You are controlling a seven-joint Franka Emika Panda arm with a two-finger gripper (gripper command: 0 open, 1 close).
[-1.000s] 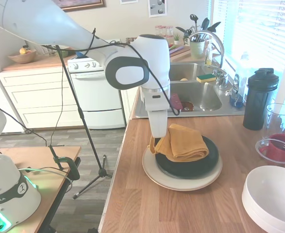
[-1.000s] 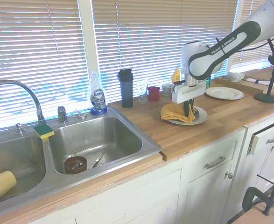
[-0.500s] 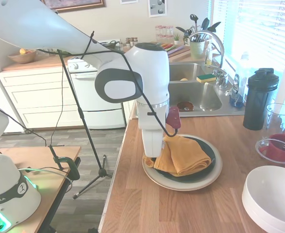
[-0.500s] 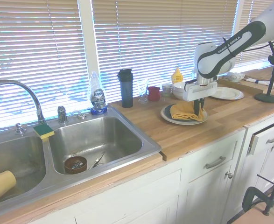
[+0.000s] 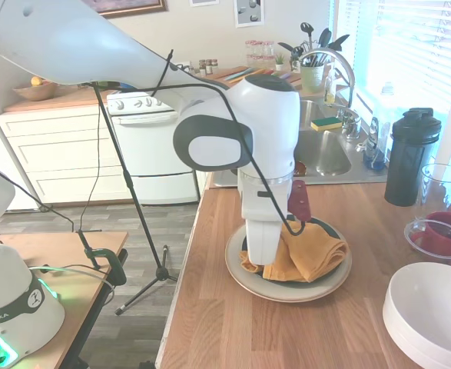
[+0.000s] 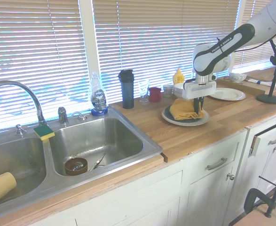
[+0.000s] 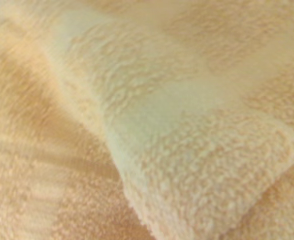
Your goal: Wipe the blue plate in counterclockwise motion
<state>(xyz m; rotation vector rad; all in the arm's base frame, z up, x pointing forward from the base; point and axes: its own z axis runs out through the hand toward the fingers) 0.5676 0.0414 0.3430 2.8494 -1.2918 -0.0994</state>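
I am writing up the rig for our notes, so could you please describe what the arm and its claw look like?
The arm is glossy white with rounded casings and dark grey oval joint covers; the second exterior view shows dark lettering, too small to read reliably, along one link. A black cable loops down past the wrist. The claw hangs under a boxy white hand, with dark, slim fingers.

The first exterior view stands at the counter's end and looks along the wooden counter (image 5: 286, 330) toward the sink (image 5: 321, 150), close to the arm and slightly above the jaws. The second exterior view looks from the sink (image 6: 81, 146) end, farther off. Both share the blue plate (image 5: 331, 231) (image 6: 168, 113) under the jaws. The wrist view (blurred, very near) shows only yellow cloth (image 7: 152, 130).
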